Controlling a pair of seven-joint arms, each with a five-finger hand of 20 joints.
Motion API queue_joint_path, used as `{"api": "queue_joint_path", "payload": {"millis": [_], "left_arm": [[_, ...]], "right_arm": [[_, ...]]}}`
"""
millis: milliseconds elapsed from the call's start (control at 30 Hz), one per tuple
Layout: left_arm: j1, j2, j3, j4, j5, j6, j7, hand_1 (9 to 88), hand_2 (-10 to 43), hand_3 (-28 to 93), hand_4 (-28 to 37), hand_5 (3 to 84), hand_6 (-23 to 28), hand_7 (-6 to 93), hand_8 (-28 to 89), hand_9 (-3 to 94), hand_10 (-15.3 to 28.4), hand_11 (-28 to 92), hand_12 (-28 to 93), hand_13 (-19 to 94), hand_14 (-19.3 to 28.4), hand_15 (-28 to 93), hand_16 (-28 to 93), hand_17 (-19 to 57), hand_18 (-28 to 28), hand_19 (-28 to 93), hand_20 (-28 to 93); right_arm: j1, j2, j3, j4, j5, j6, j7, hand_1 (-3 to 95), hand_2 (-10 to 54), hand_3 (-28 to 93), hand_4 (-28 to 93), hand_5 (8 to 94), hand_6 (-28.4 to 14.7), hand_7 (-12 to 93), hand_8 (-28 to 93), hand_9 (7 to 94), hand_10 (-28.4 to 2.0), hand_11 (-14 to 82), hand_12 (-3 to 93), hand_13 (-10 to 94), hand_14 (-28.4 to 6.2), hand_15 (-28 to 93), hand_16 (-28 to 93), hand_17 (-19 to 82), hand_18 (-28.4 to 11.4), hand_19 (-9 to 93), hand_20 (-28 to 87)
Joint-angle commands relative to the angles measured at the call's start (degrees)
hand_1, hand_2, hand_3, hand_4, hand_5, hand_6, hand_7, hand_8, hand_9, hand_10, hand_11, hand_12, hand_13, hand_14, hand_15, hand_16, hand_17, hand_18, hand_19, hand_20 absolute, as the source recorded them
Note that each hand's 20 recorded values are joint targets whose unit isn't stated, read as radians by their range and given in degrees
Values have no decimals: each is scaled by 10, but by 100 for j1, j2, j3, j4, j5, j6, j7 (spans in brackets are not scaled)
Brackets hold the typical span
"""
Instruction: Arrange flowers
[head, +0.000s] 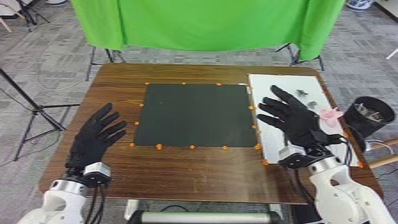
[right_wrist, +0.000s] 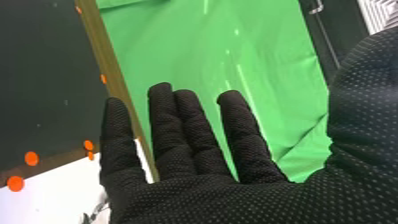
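The pink flower lay on the right side of the table, at the right edge of a white sheet. It was just beside the glove of the right robot hand in the head view, and its petals were blurred, so its exact shape was hard to make out. Two small grey-green pieces lay farther off on the sheet, too small to identify. The right hand and forearm hid part of the sheet. In the right wrist view, a dark, spindly piece on the white sheet was partly cut off.

The right robot hand was wide open and held nothing, its fingers nearly straight and spread. It was over the sheet, reaching nearly to its left edge. The left robot hand was also open and empty, at the left side of the table, fingers pointing toward the far side. Whether it touched the wood could not be told.

Between the hands lay a dark mat edged with orange markers. A black bin stood to the right of the table.
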Motion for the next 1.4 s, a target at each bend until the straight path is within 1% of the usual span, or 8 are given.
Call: {"api": "queue_joint_path", "payload": {"millis": [33,133,300,533,667,900,1100,1400], "left_arm": [[19,8,1,1,6,36,24,271,-93,679,-244,253,24,221,-113,239,116,191,164,226,161,311,2,-84,222,427,95],[223,-53,-57,-59,-43,79,5,271,-93,680,-243,253,24,221,-113,239,116,192,165,226,161,311,2,-84,222,428,95],[-104,32,56,38,18,6,33,271,-92,678,-242,253,24,221,-113,240,115,191,165,226,161,311,2,-83,222,428,95],[85,-14,-36,-11,22,-53,-128,273,-91,678,-241,254,24,220,-113,239,115,191,165,226,161,311,2,-83,221,427,95],[-89,140,8,28,-3,29,42,273,-91,677,-240,253,24,219,-113,238,114,191,165,224,161,308,2,-83,221,426,94],[29,92,-19,-4,-26,58,48,273,-90,676,-240,253,24,220,-113,238,114,192,165,225,160,309,3,-83,221,427,94],[368,113,-213,-129,-112,224,126,273,-90,675,-239,253,24,220,-113,238,115,193,165,225,161,310,3,-84,221,426,95],[307,170,-173,-125,-102,233,173,273,-92,678,-240,254,25,219,-112,239,115,193,164,225,161,311,2,-84,221,426,96]], "right_arm": [[-44,-18,22,-15,48,45,13,184,-95,867,-244,297,-31,198,-122,338,-140,113,218,286,-123,159,289,42,-226,452,214],[-12,-53,-14,-13,-156,-92,20,185,-95,867,-245,297,-31,199,-123,338,-141,115,218,285,-124,162,285,43,-226,453,215],[-91,15,72,-51,70,137,-45,185,-95,867,-245,298,-30,199,-123,339,-142,115,217,288,-123,166,283,43,-226,454,215],[-90,-28,67,-61,-83,2,2,186,-95,867,-245,299,-31,199,-124,343,-142,119,217,289,-124,177,277,44,-226,455,216],[-48,22,59,-28,54,107,-20,185,-95,868,-245,300,-30,198,-123,344,-142,119,216,291,-123,180,274,44,-226,456,217],[23,304,-28,-161,-220,515,64,189,-95,866,-245,301,-31,202,-123,349,-141,125,218,297,-124,194,272,51,-228,481,229],[271,951,-176,-383,-1835,1233,664,233,-95,863,-264,395,-44,254,-151,452,-147,245,203,406,-121,435,164,148,-222,650,304],[221,1881,-467,-768,-5215,1830,1511,279,-95,837,-282,517,-18,409,-178,575,-123,450,250,549,-108,665,163,274,-195,826,340]]}}
